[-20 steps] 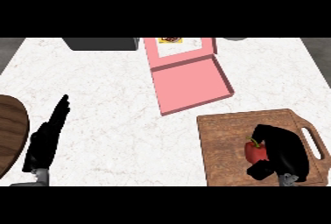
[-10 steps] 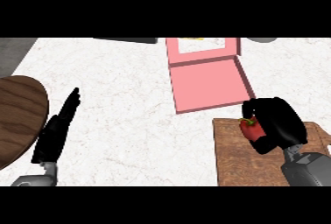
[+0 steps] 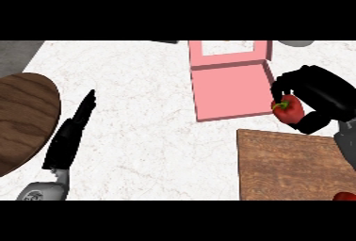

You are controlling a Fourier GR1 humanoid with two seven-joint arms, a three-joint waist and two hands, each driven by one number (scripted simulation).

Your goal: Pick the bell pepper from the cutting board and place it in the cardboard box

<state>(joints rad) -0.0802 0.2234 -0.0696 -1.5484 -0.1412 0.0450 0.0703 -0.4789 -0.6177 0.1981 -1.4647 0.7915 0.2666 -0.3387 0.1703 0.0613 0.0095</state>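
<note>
Fingers curled tight around the bell pepper (image 3: 288, 109), that's your right hand (image 3: 316, 96), black and wrapped so that only the red side and green stem peek out toward the cardboard box (image 3: 232, 88). You've got the pepper lifted clear of the cutting board (image 3: 295, 164), hanging just off the box's right edge, above the strip of counter (image 3: 146, 94) between box and board. It's not over the pink floor of the box yet, so a release now would likely land it on the rim or the marble outside. That's the danger, operator: letting go short. The box's right wall is right beside your fingers too, and I'd say a low sideways sweep could clip it and shove the box along the counter. Come in high, then lower.

Further out from the box, your left hand (image 3: 69, 136) is held edge-on and straight-fingered above the counter, holding nothing, beside the round wooden surface (image 3: 24, 117) at the far left. It's well away and no hazard. Something red (image 3: 345, 196) shows at the board's lower right corner; can't tell what.
</note>
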